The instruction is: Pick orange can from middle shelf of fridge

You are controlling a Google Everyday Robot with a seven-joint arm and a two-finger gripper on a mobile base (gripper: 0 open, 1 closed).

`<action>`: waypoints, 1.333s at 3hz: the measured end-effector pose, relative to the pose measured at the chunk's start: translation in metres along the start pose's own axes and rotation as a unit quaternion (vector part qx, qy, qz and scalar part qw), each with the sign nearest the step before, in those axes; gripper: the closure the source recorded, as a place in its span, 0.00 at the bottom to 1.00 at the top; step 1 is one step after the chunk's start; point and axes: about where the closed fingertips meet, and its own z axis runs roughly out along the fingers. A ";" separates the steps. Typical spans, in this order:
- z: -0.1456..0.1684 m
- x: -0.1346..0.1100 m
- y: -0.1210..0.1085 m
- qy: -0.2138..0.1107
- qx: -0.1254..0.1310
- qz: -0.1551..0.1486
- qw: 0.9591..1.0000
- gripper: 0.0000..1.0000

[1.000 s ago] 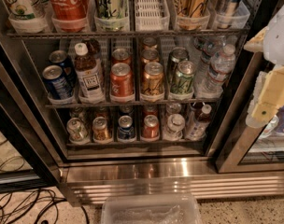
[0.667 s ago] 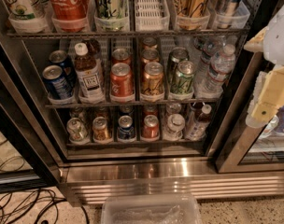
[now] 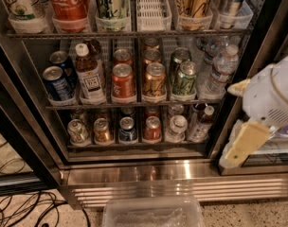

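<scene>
The orange can (image 3: 154, 82), copper-orange with a silver top, stands at the front of a centre lane on the middle shelf (image 3: 134, 104) of the fridge (image 3: 182, 175). A redder can (image 3: 123, 82) stands to its left and a green patterned can (image 3: 185, 79) to its right. More cans stand behind it in the same lane. My gripper (image 3: 234, 124) is at the right, in front of the black door frame, outside the fridge and well right of the orange can. It is open and empty, with its tan fingers (image 3: 246, 143) pointing left and down.
The top rack (image 3: 130, 33) holds tall cans and an empty white lane tray (image 3: 151, 8). Blue cans (image 3: 56, 82), a tea bottle (image 3: 89, 77) and water bottles (image 3: 220, 70) share the middle shelf. The lower rack holds several cans. A clear plastic bin (image 3: 153, 214) and cables (image 3: 25, 207) lie on the floor.
My gripper has moved down and to the left, closer to the fridge opening. The cans and shelves have not moved.
</scene>
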 end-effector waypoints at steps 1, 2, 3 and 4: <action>0.042 -0.003 0.023 -0.033 -0.016 0.013 0.999 0.00; 0.042 -0.003 0.023 -0.033 -0.016 0.013 0.999 0.00; 0.057 -0.011 0.029 -0.055 -0.001 0.021 0.998 0.00; 0.094 -0.036 0.034 -0.107 0.012 0.042 0.993 0.00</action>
